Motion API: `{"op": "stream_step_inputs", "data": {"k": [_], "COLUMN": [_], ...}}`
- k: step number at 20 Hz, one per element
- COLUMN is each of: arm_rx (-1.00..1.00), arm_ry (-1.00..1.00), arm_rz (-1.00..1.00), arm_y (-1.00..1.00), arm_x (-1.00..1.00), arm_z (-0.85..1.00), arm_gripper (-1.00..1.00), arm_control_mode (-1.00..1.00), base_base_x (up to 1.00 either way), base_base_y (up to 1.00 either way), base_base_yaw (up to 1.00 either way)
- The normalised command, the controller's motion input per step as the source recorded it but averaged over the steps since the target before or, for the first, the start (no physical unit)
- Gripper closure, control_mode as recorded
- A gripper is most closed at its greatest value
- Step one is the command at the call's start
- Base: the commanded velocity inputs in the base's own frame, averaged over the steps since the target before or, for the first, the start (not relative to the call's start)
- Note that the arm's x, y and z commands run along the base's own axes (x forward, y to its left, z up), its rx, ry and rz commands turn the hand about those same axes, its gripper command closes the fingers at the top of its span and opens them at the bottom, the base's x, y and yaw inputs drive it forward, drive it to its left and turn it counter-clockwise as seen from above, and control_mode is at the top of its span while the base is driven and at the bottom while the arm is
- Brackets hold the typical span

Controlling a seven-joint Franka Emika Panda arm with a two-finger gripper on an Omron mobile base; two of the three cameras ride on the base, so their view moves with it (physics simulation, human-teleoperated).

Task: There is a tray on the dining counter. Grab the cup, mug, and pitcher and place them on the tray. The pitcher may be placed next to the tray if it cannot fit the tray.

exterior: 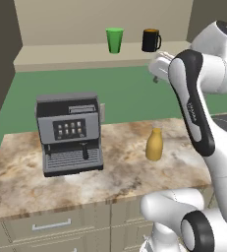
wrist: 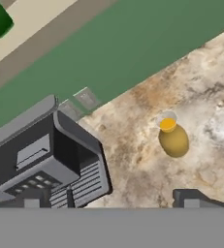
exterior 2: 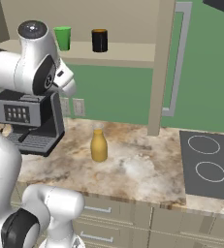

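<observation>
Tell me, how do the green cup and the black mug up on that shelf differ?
The cup is bright green and tapers toward its base; the mug is black and straighter-sided. The mug has a side handle, plain in the left base view; the cup has none. The cup also stands a bit taller than the mug. Both stand upright on the same pale ledge, apart from each other.

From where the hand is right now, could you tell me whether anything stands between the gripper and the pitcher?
Nothing visible does. The open gripper hangs above the marbled counter, and the pitcher stands upright ahead of it with bare stone between. The coffee machine sits off to one side, apart from the pitcher.
</observation>
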Motion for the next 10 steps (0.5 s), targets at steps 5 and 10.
{"op": "stream_step_inputs", "data": {"k": [5, 10], "arm_rx": [0.24, 0.20], "arm_ry": [-0.16, -0.08], "arm_rz": [-0.17, -0.01], "arm_y": [0.00, 0.01], "arm_x": [0.00, 0.00], "arm_z": [0.39, 0.46], "arm_gripper": [-1.00, -1.00], "arm_control_mode": [-1.00, -1.00], "base_base_x": [0.00, 0.00], "base_base_y": [0.00, 0.00], "base_base_yaw": [0.00, 0.00]}}
